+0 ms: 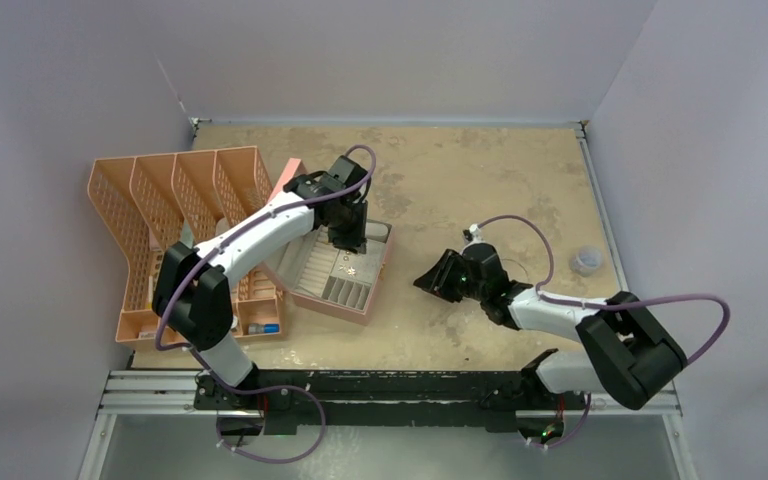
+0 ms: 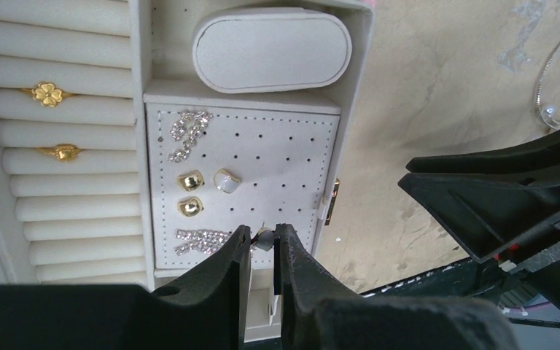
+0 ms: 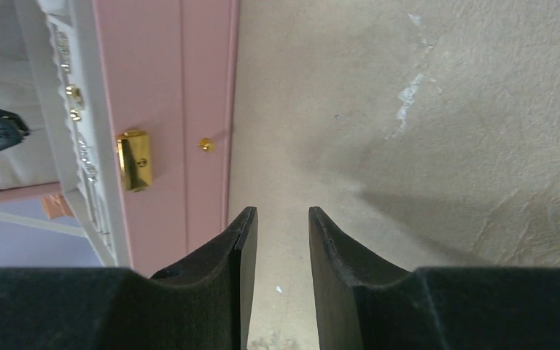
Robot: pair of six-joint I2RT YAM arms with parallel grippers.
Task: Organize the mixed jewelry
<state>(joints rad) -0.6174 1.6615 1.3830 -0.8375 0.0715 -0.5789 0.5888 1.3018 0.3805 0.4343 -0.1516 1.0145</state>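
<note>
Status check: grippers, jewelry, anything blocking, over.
Left gripper shut on a small stud over the earring panel. Right gripper open, empty, beside the pink box. Nothing blocking.

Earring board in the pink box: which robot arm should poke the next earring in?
Left. The left gripper is over the earring board, pinching a small stud at its edge. The right gripper is open above the table beside the pink box.

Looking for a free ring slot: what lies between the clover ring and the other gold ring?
Only bare cream rolls separate the clover ring and the other gold ring; left wrist view.
</note>
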